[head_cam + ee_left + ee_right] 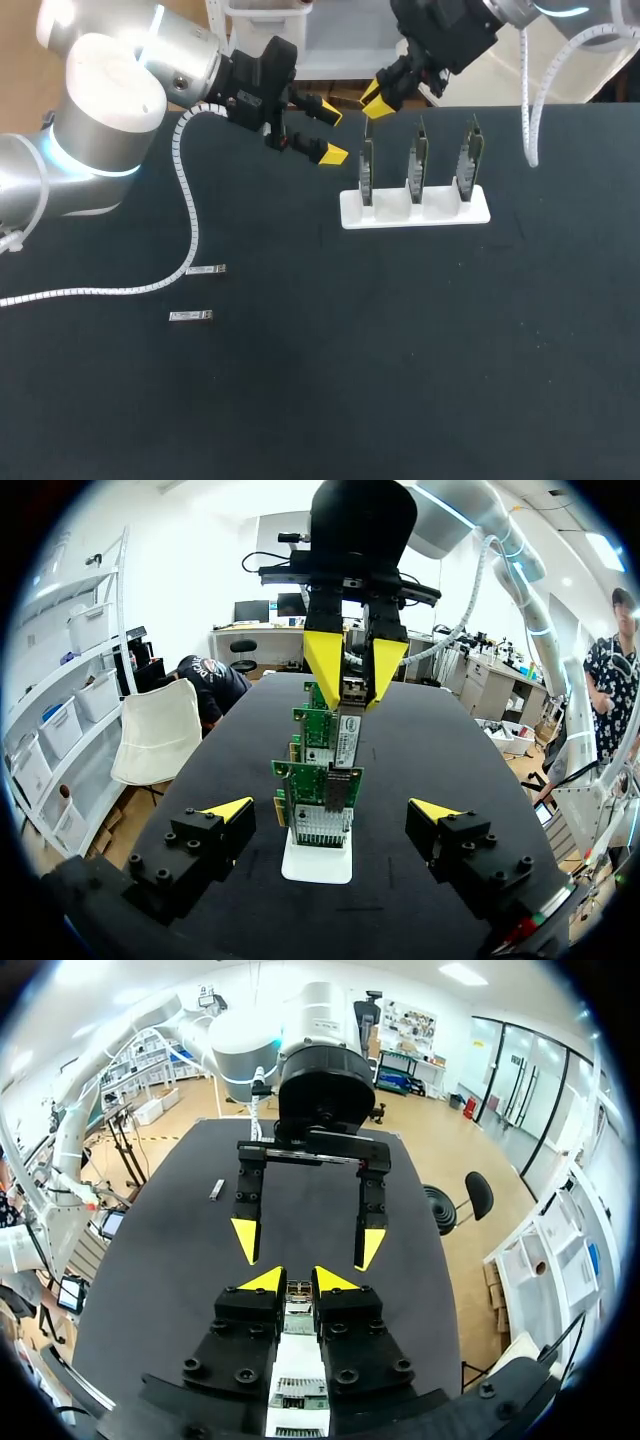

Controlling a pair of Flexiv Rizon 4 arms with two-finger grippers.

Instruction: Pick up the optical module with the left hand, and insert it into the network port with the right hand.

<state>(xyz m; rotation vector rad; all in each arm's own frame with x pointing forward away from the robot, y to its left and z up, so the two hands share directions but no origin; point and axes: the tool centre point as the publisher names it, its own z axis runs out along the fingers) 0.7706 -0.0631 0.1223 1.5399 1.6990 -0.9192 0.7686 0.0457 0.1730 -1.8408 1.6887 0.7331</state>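
Right gripper (376, 98) is above the leftmost network card (367, 168) in the white holder (440, 212), far centre. Its fingers are nearly closed, pinching an optical module (347, 725) upright. The module's lower end is at the card's port (335, 795); can't tell how far in. Left gripper (329, 132) is just left of the holder, jaws wide apart, empty. A loose module (207, 269) and a second loose module (191, 316) lie flat on the left of the black table (400, 350).

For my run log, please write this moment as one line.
left hand: open, empty | right hand: shut on optical module, over network card | two other modules lie on table
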